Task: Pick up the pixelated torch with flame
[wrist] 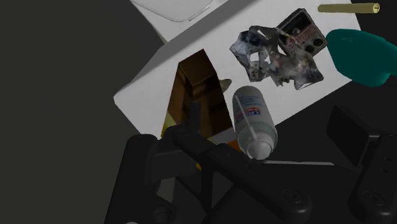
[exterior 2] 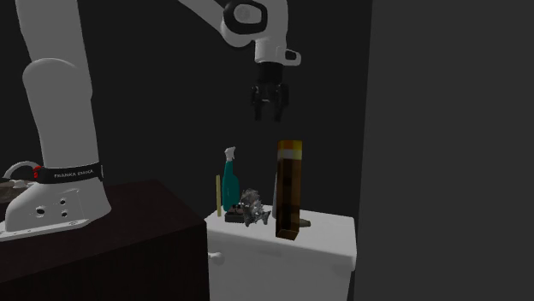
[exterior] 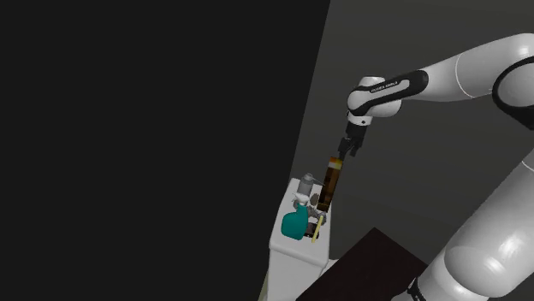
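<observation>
While the end effector (exterior 2: pixel 270 114) hangs released above it, the torch (exterior 2: pixel 288 190) stands upright — dark brown, orange-topped.

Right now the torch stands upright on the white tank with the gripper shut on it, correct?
No. The gripper is open and hangs above the torch, not touching it; the second exterior view shows the gap. The torch does stand upright on the white tank.

A bathroom, seemingly: white toilet cistern (exterior 2: pixel 329 252) with a teal spray bottle (exterior 2: pixel 231 181) on top.
</observation>
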Controlling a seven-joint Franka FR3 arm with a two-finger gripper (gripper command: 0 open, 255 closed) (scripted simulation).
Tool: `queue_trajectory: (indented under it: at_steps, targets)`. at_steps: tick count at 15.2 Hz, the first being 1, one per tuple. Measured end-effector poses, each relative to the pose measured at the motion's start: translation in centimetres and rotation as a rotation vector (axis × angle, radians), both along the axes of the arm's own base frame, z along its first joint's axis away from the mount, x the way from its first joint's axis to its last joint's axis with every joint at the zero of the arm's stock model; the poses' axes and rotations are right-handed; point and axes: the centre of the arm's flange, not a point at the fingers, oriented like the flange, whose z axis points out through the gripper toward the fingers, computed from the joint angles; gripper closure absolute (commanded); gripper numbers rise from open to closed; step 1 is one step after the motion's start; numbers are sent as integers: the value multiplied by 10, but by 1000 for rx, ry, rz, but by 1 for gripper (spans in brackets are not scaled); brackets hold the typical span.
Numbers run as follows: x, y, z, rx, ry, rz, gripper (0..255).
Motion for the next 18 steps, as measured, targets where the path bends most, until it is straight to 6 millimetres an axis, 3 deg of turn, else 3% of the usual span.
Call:
queue_trajectory:
  at_steps: [5, 13, 14, 18]
  targets:
    - [32, -37, -37, -14, -1, 13, 0]
    - [38, -43, -79, -17, -1, 16, 0]
    - [37, -43, -81, -17, -1, 15, 255]
    - [37, -44, -81, -18, -4, 15, 255]
